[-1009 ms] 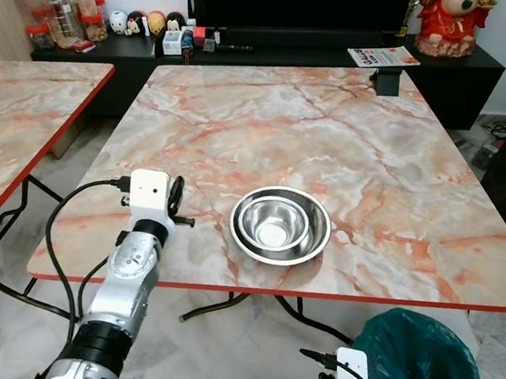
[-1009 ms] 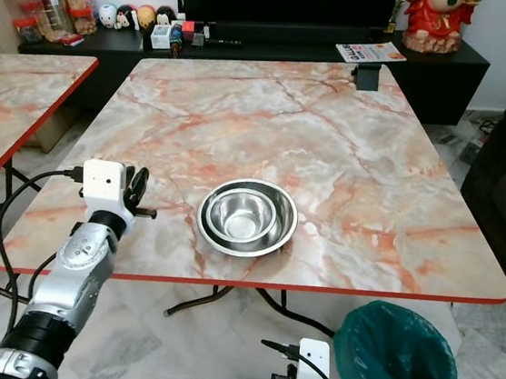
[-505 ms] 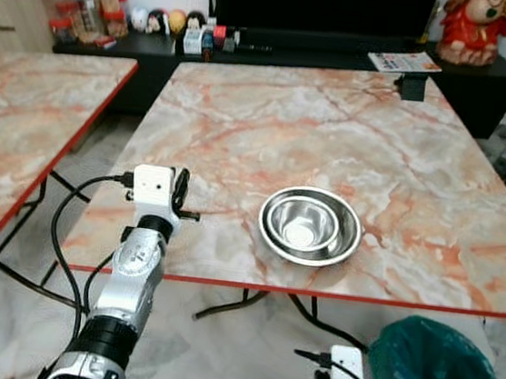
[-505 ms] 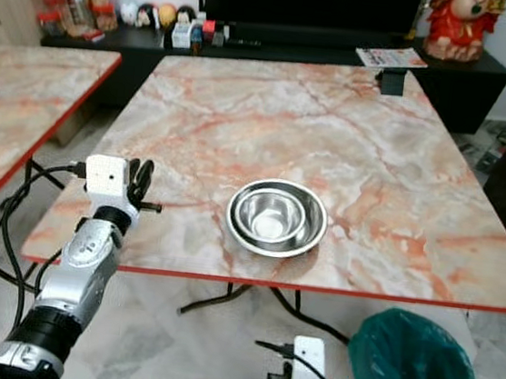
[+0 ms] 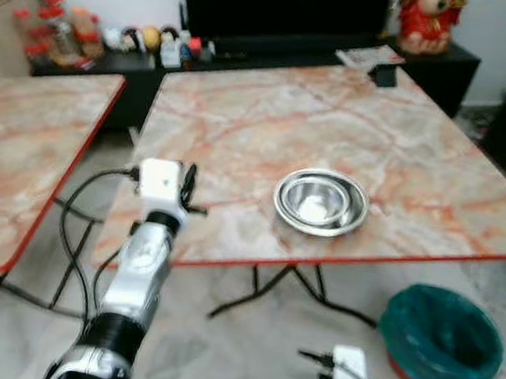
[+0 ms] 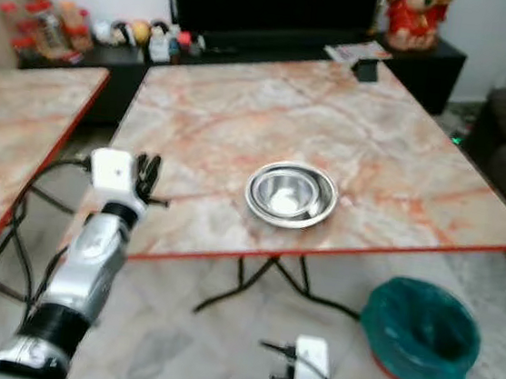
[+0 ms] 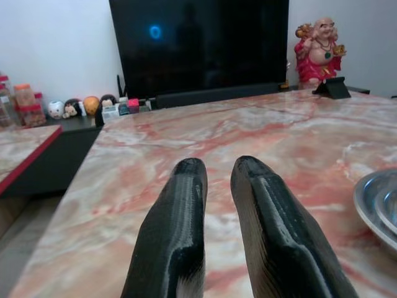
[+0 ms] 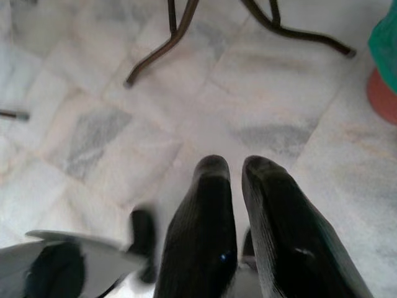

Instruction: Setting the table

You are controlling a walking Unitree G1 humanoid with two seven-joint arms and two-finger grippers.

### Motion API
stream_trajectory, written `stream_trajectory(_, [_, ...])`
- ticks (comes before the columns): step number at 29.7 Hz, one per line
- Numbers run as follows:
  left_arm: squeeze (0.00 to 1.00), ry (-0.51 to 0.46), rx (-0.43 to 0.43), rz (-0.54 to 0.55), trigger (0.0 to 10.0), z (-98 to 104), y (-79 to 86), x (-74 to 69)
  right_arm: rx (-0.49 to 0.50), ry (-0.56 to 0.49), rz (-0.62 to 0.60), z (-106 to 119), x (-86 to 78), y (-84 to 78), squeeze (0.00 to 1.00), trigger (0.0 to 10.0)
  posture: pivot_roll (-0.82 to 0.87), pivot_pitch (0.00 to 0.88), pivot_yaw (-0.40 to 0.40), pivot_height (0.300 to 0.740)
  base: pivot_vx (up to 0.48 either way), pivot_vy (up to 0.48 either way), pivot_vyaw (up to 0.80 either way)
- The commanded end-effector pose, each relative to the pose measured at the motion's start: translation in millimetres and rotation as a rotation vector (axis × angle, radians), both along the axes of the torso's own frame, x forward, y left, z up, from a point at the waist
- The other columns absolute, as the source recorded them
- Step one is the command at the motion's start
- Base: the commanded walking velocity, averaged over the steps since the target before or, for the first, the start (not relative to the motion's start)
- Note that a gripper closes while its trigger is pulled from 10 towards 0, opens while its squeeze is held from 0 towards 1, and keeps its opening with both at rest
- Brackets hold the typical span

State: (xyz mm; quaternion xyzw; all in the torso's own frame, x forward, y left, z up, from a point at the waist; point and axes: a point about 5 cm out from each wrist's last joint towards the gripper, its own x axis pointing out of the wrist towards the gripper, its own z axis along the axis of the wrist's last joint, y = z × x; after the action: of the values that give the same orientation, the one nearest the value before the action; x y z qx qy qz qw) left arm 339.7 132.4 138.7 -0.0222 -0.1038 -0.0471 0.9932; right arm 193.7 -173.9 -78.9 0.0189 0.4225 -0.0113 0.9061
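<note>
Evidently the nested pair of shiny steel bowls (image 5: 321, 202) sits where it does for reach: the smaller bowl rests inside the larger one, and the stack stands on the square marble-patterned counter with a red rim (image 5: 243, 115) close to its near edge, roughly midway along that edge and a little toward the near right corner. Nothing else of the table setting lies on this counter; a small dark stand (image 5: 384, 74) rests at its far right corner. Stacked like this, the bowls probably have to be separated and set out at different places, so the task looks barely begun.

The left gripper (image 7: 217, 180) is raised at the near left corner of the counter, its silver forearm angled up and forward. In the left wrist view its two black fingers (image 7: 177, 223) point level across the counter top toward the far edge, with the bowl rim off to one side. Its jaws stand narrow, a slim gap between them, holding nothing.

The right gripper (image 8: 232, 205) hangs low (idle, by the look of it), pointing down at the pale tiled floor (image 8: 93, 124) near the teal-lined waste bin (image 5: 442, 339) that stands on the floor below the counter's near right corner. Its jaws are nearly together and empty.

A second counter of the same pattern (image 5: 20, 145) stands just beside the first, to the left.
</note>
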Motion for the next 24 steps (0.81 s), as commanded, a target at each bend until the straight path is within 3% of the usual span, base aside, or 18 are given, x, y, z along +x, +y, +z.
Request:
stream_trajectory(1, [0.00,0.006,0.012,0.021,10.0,0,9.4,0.1,0.026,-0.004,0.007,0,1.5,11.7,0.00,10.0,0.01,0.000,0.105,0.740,0.000,0.349,0.00])
stream_trajectory(8, [0.00,0.059,0.049,0.031,10.0,-15,15.2,-8.7,0.030,0.006,0.001,-2,-2.5,12.1,0.00,10.0,0.01,0.000,0.105,0.740,0.000,0.349,0.00])
stream_trajectory(24, [0.00,0.077,0.055,0.099,10.0,-19,27.3,-17.9,0.020,-0.008,-0.002,1,3.8,6.2,0.00,10.0,0.03,0.000,0.074,0.740,0.000,0.348,0.00])
